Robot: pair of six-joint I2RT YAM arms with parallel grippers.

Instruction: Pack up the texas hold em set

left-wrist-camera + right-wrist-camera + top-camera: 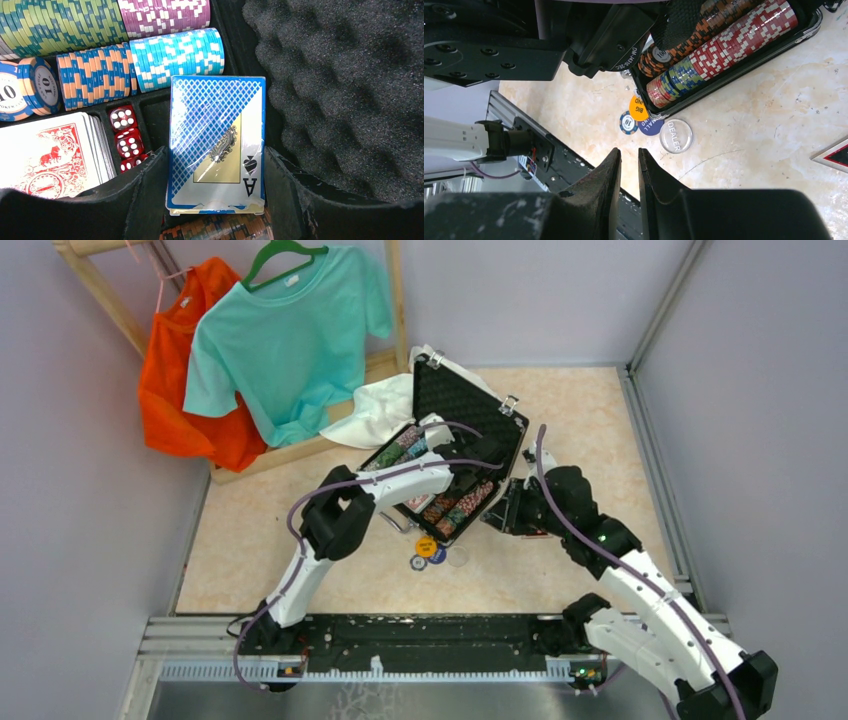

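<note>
Top external: high, far, behind the arm bases, looking down on the whole tabletop (600, 430). Left wrist: very close, inside the open case (350, 100). Right wrist: low, near, facing the case front and round buttons (651, 125); the top view shows both too.

The open case (505, 440) sits mid-table with its lid (462, 405) standing behind the tray. A cloth (380, 410) lies behind-left of it, and two hung T-shirts (290, 335) are further left. Before the case, the dealer button (676, 135), big-blind button (639, 107), small-blind button (651, 127) and a loose chip (628, 123) cluster on the table. Inside, dice (127, 137) sit between the unwrapped deck (52, 155) and the wrapped deck (217, 125), which is clamped in the left gripper (216, 160). Chip rows (150, 55) lie beyond.
</note>
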